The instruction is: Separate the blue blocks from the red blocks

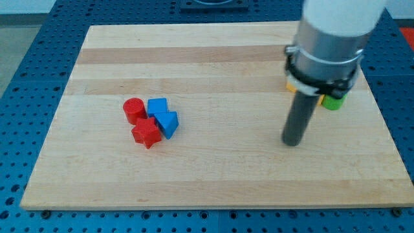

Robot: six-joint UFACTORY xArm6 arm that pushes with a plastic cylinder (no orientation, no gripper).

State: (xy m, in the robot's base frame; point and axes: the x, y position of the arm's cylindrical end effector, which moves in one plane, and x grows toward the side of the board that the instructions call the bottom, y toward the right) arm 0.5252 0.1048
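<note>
Blue blocks and red blocks sit bunched together on a pale wooden board (213,175), left of its middle. A red cylinder (134,110) is at the cluster's left, and a blue cube-like block (157,107) touches it on the view's right. Below them a red star-shaped block (146,133) presses against a blue wedge-like block (168,123). All four touch or nearly touch, with the two reds on the left side and the two blues on the right.

My tip (292,142) rests on the board well apart from the cluster, toward the view's right and slightly lower than the blocks. This arm has no pincer, only a dark rod, so nothing is spread, pressed together or pinching.

The cluster lies to the view's left of my tip. The seam between red and blue runs roughly top to bottom, so a push would likely need to enter along that seam rather than from the side.

Behind the rod, near the board's right edge, a green block (333,102) and a sliver of an orange block (290,83) show, mostly hidden.
</note>
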